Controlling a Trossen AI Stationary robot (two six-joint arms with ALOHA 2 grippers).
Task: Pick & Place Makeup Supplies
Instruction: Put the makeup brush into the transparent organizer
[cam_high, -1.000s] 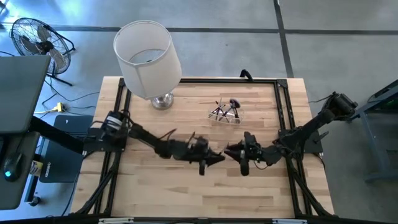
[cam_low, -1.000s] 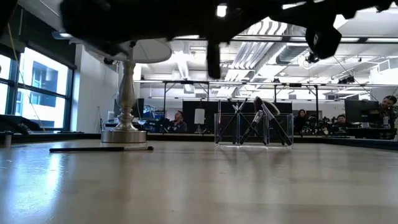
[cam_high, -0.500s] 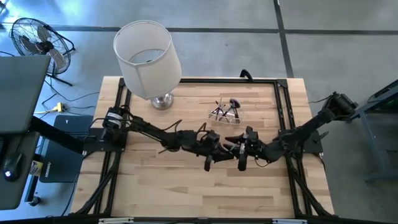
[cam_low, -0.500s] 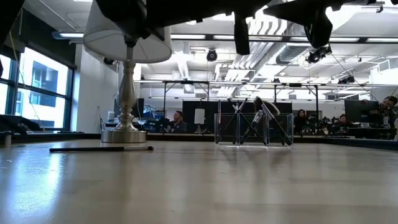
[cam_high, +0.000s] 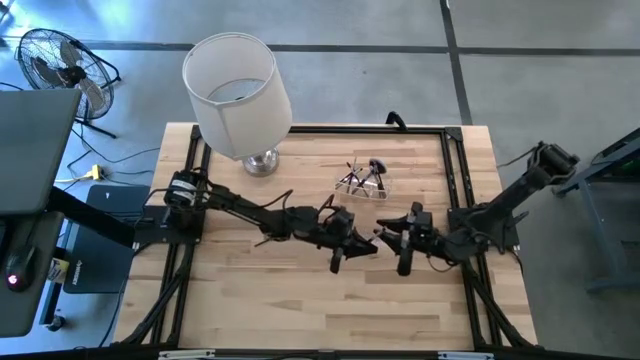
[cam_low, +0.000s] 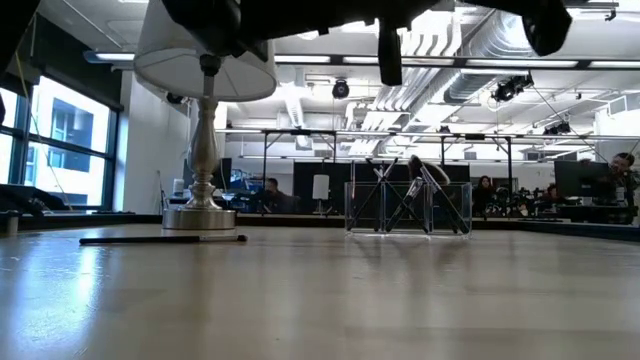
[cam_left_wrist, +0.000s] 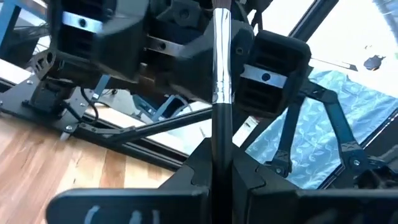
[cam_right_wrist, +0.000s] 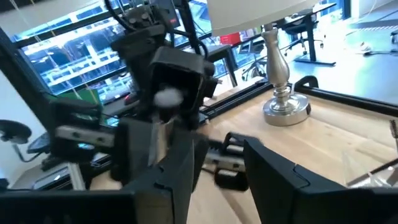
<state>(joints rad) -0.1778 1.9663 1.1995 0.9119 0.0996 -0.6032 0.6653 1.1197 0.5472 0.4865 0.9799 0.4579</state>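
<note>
high view, left gripper (cam_high: 362, 249): over the middle of the table (cam_high: 260, 300), tip facing the right gripper (cam_high: 386, 238), the 2 just apart.
high view, clear cup (cam_high: 362, 181): behind both grippers, near the table's far edge, with several makeup supplies (cam_high: 368, 174) crossed inside it.
high view, lamp (cam_high: 238, 95): at the far left corner, white shade, silver base.
low view, loose pencil (cam_low: 162, 239): a dark one lying flat on the table in front of the lamp base, well apart from the cup.
low view, arms: dark shapes overhead; a thin dark stick hangs down from them.
left wrist view, left gripper fingers (cam_left_wrist: 186, 186): together, clamped on a makeup brush (cam_left_wrist: 221, 74) with a dark handle and silver ferrule, pointing toward the right arm.
right wrist view, right gripper fingers (cam_right_wrist: 273, 180): apart, nothing between them; the left gripper is just ahead.
</note>
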